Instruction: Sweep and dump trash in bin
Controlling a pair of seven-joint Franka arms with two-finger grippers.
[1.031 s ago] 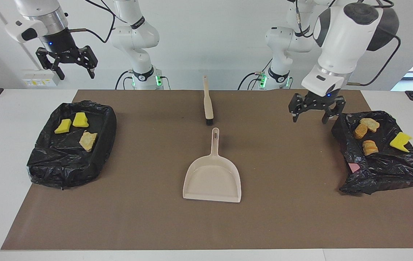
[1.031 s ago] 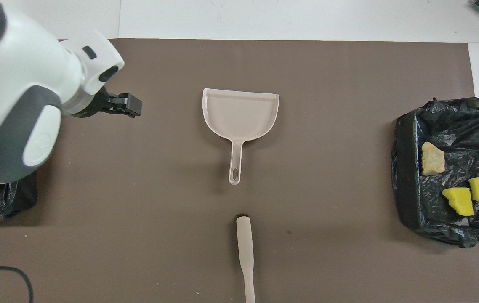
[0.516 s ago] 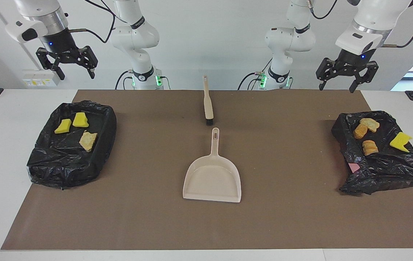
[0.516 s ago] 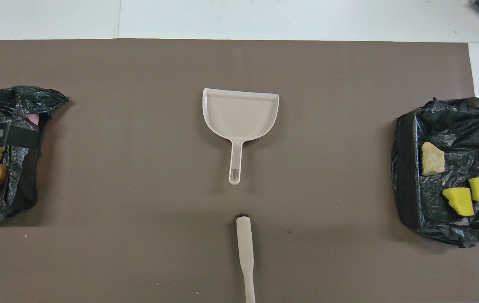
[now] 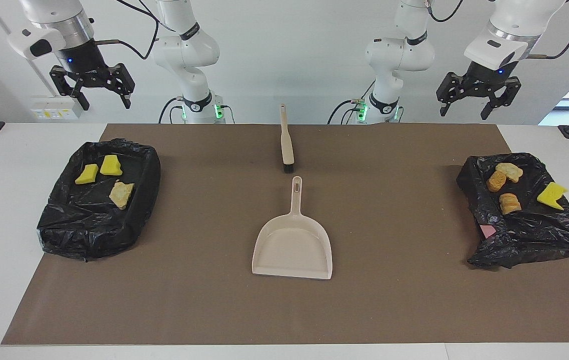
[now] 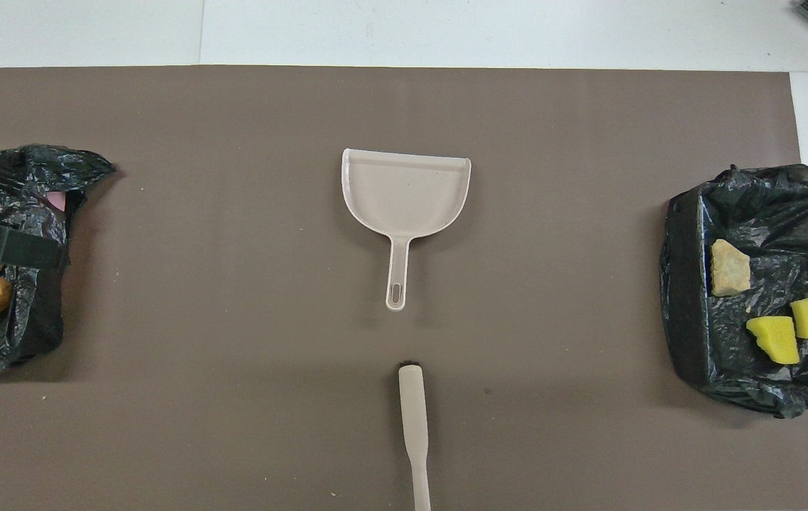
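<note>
Trash lies in two black-bagged bins. The bin (image 5: 89, 225) at the right arm's end holds two yellow chunks (image 5: 87, 174) and a tan lump (image 5: 122, 194). The bin (image 5: 529, 235) at the left arm's end holds three brown lumps (image 5: 496, 181) and one yellow chunk (image 5: 552, 195). A beige dustpan (image 5: 292, 245) lies empty mid-mat, handle toward the robots. The brush (image 5: 287, 145) lies just nearer the robots. My left gripper (image 5: 463, 113) hangs high, open and empty, over its bin. My right gripper (image 5: 106, 105) hangs open and empty over the other bin.
A brown mat (image 5: 204, 290) covers most of the white table. A pink patch (image 5: 487, 231) shows through the bag of the bin at the left arm's end. In the overhead view the dustpan (image 6: 405, 191) and brush (image 6: 412, 419) lie in line.
The left arm has risen from beside its bin to higher up over it. The right arm, dustpan, brush and trash have not moved.
</note>
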